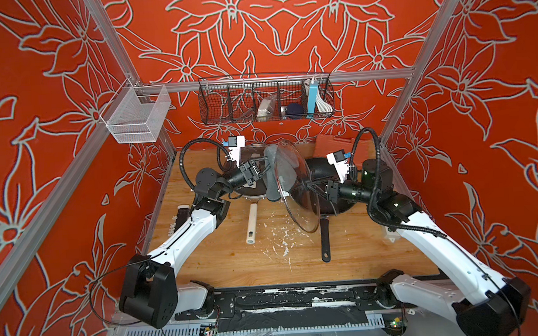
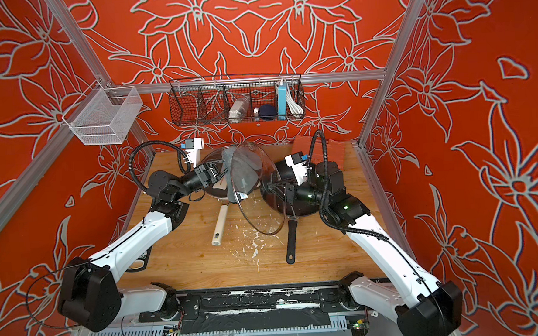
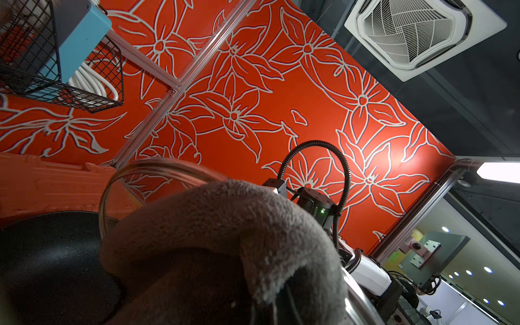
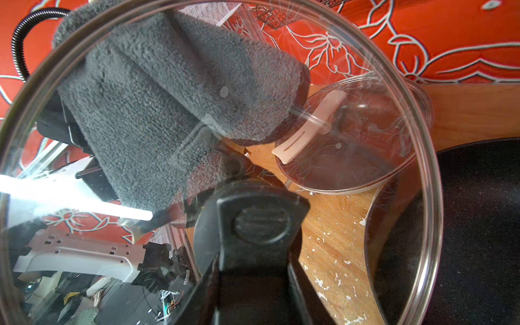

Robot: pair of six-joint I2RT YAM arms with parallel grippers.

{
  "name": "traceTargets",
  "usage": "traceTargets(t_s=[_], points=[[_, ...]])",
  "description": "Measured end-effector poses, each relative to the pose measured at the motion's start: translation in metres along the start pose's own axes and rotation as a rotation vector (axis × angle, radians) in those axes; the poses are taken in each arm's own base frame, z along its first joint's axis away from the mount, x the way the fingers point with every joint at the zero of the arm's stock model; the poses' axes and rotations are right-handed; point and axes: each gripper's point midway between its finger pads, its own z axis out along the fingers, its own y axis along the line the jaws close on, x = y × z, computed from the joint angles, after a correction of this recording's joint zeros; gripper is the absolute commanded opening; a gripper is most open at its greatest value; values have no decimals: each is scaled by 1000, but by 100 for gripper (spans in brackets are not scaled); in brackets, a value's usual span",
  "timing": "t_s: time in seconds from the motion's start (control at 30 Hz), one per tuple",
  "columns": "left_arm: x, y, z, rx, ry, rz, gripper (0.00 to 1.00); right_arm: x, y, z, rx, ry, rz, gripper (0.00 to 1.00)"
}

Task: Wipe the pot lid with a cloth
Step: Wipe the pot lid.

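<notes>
Probably a lab: aluminium frame (image 1: 367,75), printed backdrop walls (image 1: 290,123).

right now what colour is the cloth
Dark grey cloth; it shows best in the right wrist view, seen through the glass.

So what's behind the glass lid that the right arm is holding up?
Through the held lid shows the grey cloth, and farther back a cream-handled lid. The cloth covers the tips of the left gripper.
</notes>
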Motion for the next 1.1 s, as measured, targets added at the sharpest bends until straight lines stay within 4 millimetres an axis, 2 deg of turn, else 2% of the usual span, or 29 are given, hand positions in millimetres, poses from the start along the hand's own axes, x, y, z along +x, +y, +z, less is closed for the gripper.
traceTargets(t_s=[0.13, 0.33, 0.5, 0.7, 0.83, 1.1], points=[[-1, 12, 3, -7, -1, -21, 0, 1, 5, 8, -13, 6, 0, 0], [-1, 32, 10, -11, -2, -46, 0, -9, 20, 17, -44, -7, -25, 0], [7, 60, 14, -10, -2, -112, 0, -15, 29, 27, -74, -9, -41, 0], [16, 87, 18, -8, -3, -196, 0, -21, 29, 37, -88, -11, -39, 0], [19, 88, 20, -1, -1, -212, 0, -29, 30, 40, -91, -18, -44, 0], [37, 80, 30, 16, 30, -211, 0, -62, 44, 43, -116, -70, -81, 0]])
